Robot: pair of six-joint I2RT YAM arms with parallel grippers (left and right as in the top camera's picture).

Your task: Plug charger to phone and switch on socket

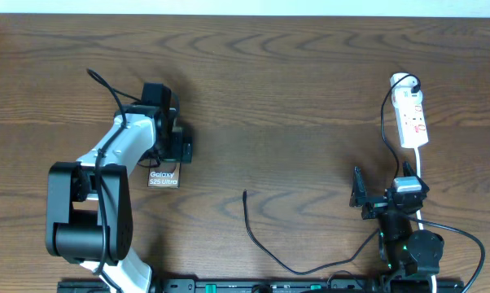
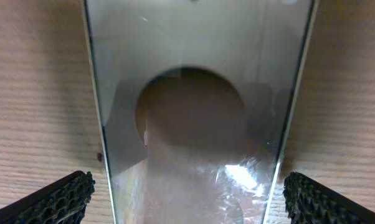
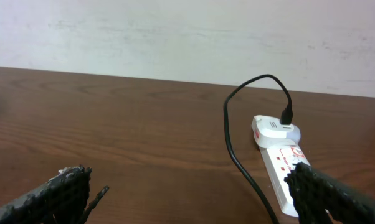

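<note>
Phone [image 2: 194, 93] under left gripper [image 2: 190, 198] (jaws spread either side); charger [image 1: 261, 244] lies apart.

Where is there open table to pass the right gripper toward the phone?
Widest bare stretch: the table between phone and socket, beyond the charger tip. Crowded: near edge, where the charger loops past the right gripper, and around the left gripper over the phone.
</note>
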